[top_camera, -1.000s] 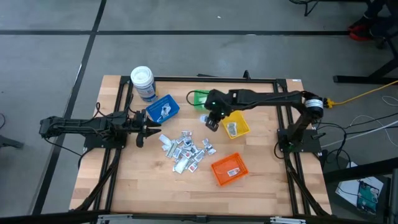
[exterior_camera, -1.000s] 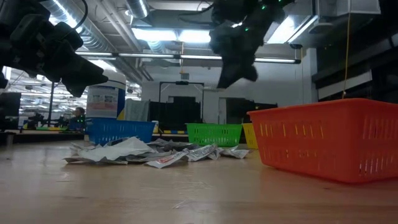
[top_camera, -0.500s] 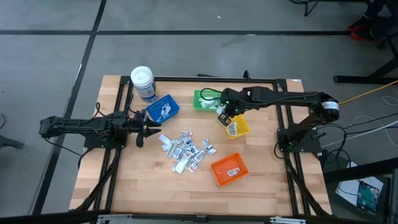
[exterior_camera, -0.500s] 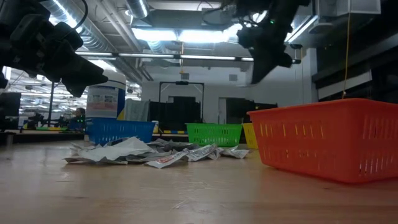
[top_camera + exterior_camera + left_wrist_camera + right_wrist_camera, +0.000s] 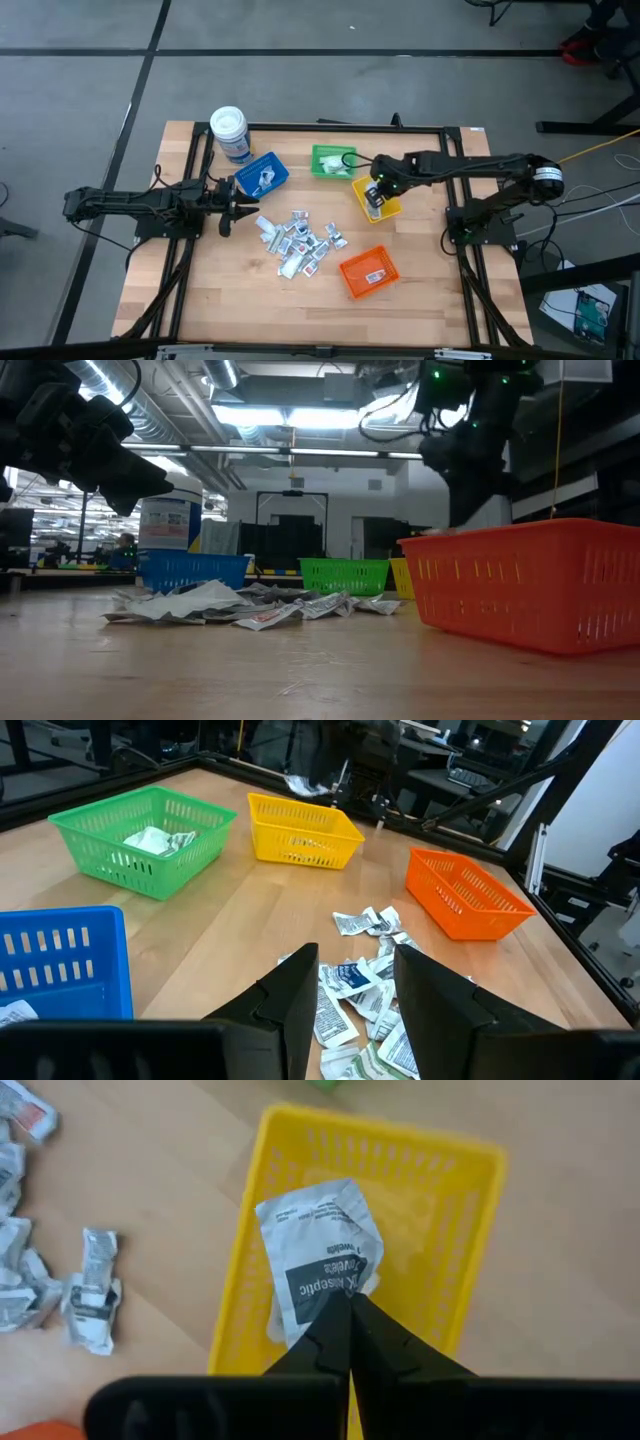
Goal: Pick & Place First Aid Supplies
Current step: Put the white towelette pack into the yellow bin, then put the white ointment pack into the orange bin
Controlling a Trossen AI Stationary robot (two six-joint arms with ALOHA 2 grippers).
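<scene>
From above, the right gripper (image 5: 374,193) hangs over the yellow basket (image 5: 388,207) near the worktop's far right part, its fingers clenched on a white antiseptic-wipe packet (image 5: 372,199). The remaining first aid packets (image 5: 300,240) lie heaped at the middle of the worktop, between the blue basket (image 5: 262,174), the green basket (image 5: 330,160) and the orange basket (image 5: 368,272). The left gripper (image 5: 240,210) waits beside the heap toward the left edge, fingers parted and grasping nothing

In the low view the right arm sits high above the basket rims, so a release from here may let the light packet flutter past the wall

The left wrist view shows the heap just ahead of its own spread fingers (image 5: 296,1000)

The right wrist view shows the packet (image 5: 318,1260) pinched by one corner, hanging over the inside of the basket; I judge it could catch the rim or cling to the fingers on release
</scene>
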